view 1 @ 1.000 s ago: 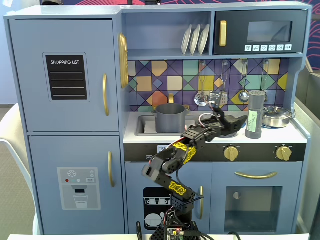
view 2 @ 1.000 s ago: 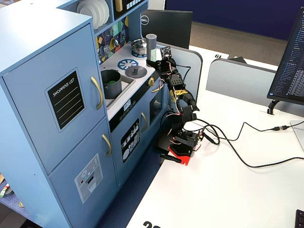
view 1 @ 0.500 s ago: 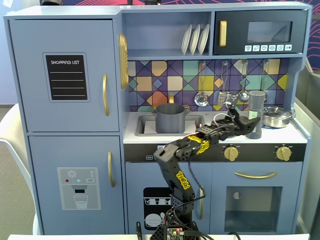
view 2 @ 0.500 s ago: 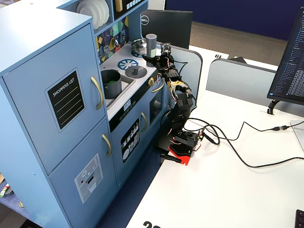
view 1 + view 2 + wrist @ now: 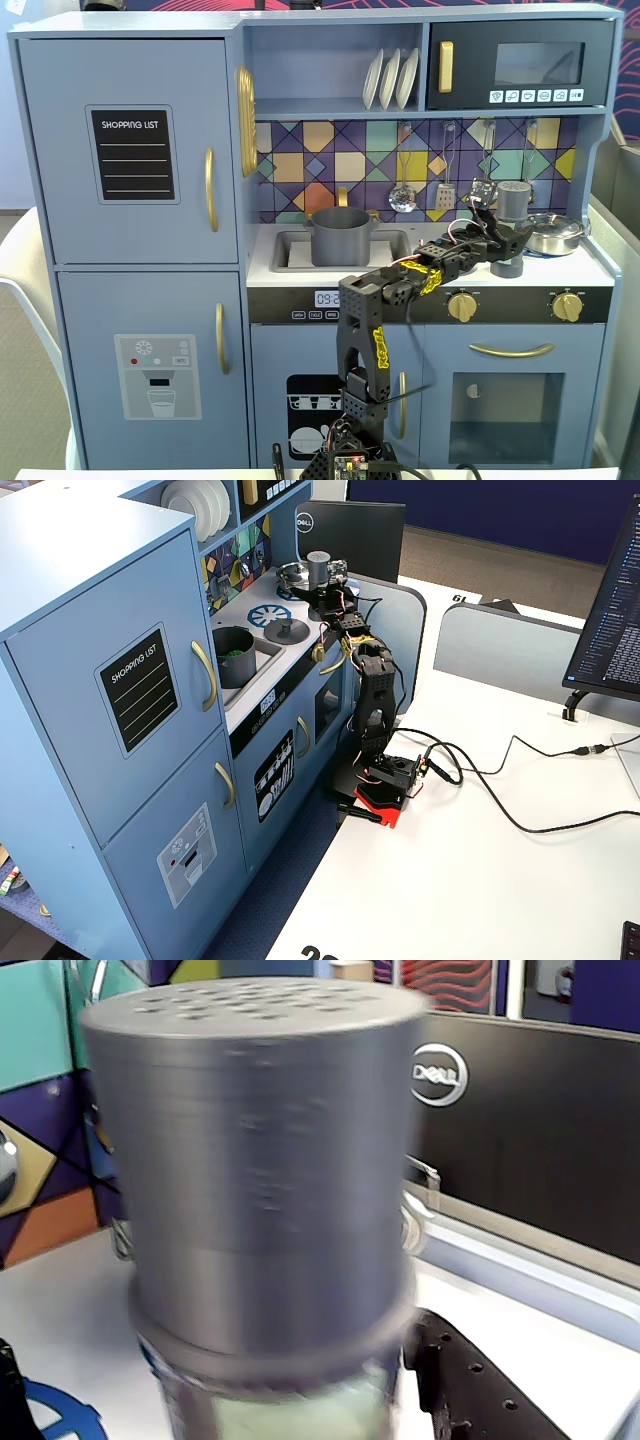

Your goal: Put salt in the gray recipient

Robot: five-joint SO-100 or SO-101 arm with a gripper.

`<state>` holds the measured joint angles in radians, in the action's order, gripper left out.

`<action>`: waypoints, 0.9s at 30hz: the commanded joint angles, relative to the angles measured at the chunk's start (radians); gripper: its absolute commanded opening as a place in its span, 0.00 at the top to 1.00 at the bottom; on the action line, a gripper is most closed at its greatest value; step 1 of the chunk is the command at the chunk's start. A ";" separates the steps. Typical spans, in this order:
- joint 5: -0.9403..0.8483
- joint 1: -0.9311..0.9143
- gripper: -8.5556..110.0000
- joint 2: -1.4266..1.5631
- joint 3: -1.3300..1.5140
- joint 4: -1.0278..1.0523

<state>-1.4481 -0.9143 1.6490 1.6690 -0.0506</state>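
Observation:
The salt shaker point(image 5: 513, 199) stands upright on the right side of the stove top, dark gray with a lighter cap. In the wrist view the salt shaker point(image 5: 260, 1160) fills the frame, blurred, with its pale green label at the bottom. My gripper point(image 5: 503, 236) is open and reaches around the shaker's lower part. The black fingers point(image 5: 470, 1390) stand on either side, with a gap on the left. The gray recipient point(image 5: 341, 235), a matte pot, sits in the sink to the left, also seen in a fixed view point(image 5: 234, 650). The shaker point(image 5: 319, 568) and gripper point(image 5: 326, 598) show there too.
A shiny steel pan point(image 5: 553, 232) sits right of the shaker. A flat gray lid point(image 5: 508, 267) lies on the counter under the gripper. Utensils hang on the tiled back wall point(image 5: 420, 160). A Dell monitor point(image 5: 520, 1110) stands beyond the kitchen's side.

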 commanded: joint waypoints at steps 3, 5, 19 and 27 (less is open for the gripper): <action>-0.032 0.018 0.52 -0.064 -0.175 -0.043; -0.040 0.023 0.62 -0.067 -0.178 -0.052; 0.278 0.127 0.93 0.272 -0.141 0.160; 0.870 0.442 0.93 0.531 -0.186 0.538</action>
<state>-0.8882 -0.6121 2.0325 1.5723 0.3344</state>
